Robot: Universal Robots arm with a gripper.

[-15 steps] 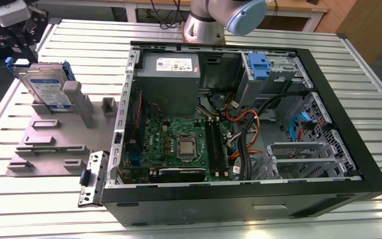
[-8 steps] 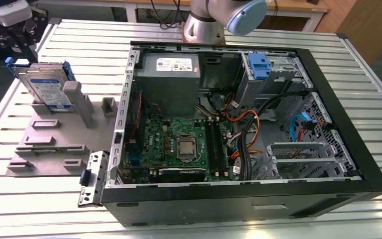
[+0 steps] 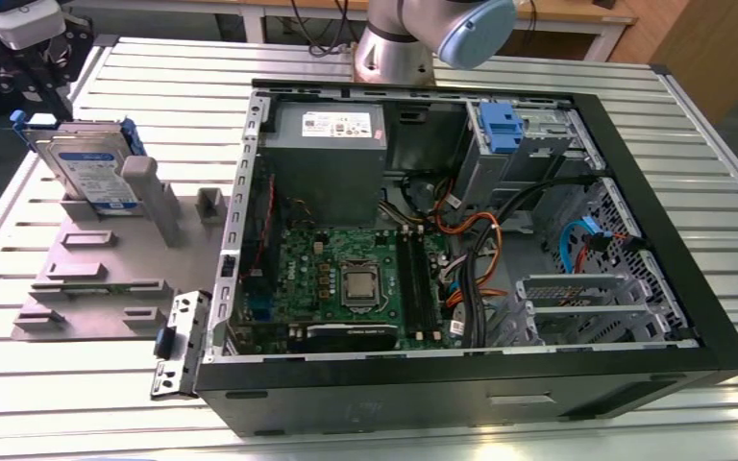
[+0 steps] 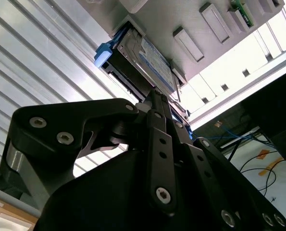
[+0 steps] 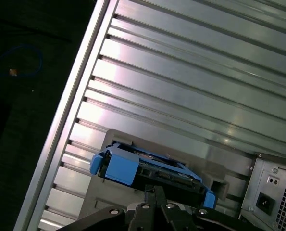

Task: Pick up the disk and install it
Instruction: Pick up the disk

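Jaws drawn together, my gripper [image 5: 151,191] hangs at the top edge of the disk [image 3: 87,171]. It stands upright in the grey stand [image 3: 87,279], beside the open computer case [image 3: 472,384] holding motherboard [image 3: 343,279] and power supply [image 3: 324,158].

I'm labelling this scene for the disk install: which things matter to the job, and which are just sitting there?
Job: disk, upright in the grey stand; gripper, close to it; open computer case.
Just there: power supply; motherboard; metal bracket beside the case.
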